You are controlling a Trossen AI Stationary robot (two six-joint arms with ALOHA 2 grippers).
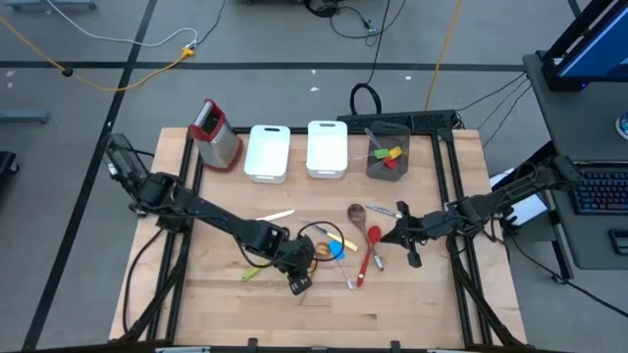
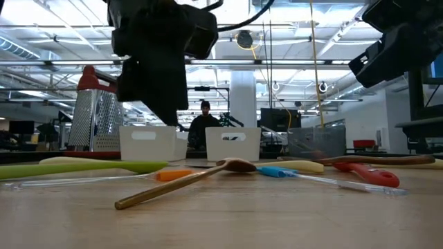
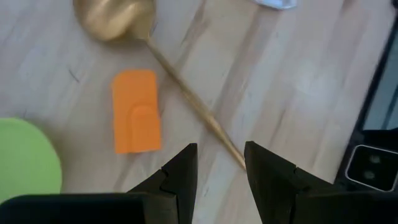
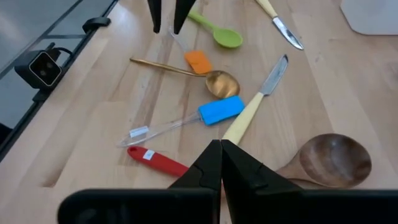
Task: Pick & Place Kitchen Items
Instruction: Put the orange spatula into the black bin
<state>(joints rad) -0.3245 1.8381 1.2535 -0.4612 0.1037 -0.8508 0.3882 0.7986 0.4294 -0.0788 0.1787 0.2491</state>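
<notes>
Pale wood planks make up my desk point(image 1: 412, 294), which from above carries two white bins point(image 1: 267, 152) at the far edge, a box grater point(image 1: 214, 135) beside them and a grey cup point(image 1: 388, 152) on their other side. My landmark is the blue spatula point(image 1: 337, 249) in the scatter of kitchen items. My left tool point(image 1: 297, 281) hangs just beside it, toward the near edge; my right tool point(image 1: 411, 257) hovers near it on the other side, past the red spoon point(image 1: 372, 245) and a wooden spoon point(image 1: 357, 213).

Level with the desk, the blue spatula point(image 2: 275, 171) lies behind a gold spoon point(image 2: 181, 182), with a green spoon point(image 2: 83, 167) stretched out beside that. A person point(image 2: 203, 124) stands behind the bins.

From my left wrist, my fingers point(image 3: 180, 180) stand a narrow gap apart, holding nothing, over the gold spoon's point(image 3: 118, 18) handle beside an orange spatula point(image 3: 135, 111).

From my right wrist, my tool point(image 4: 221, 163) is pressed closed and empty short of the blue spatula point(image 4: 221, 110), a cream-handled knife point(image 4: 256, 102) touching it.
</notes>
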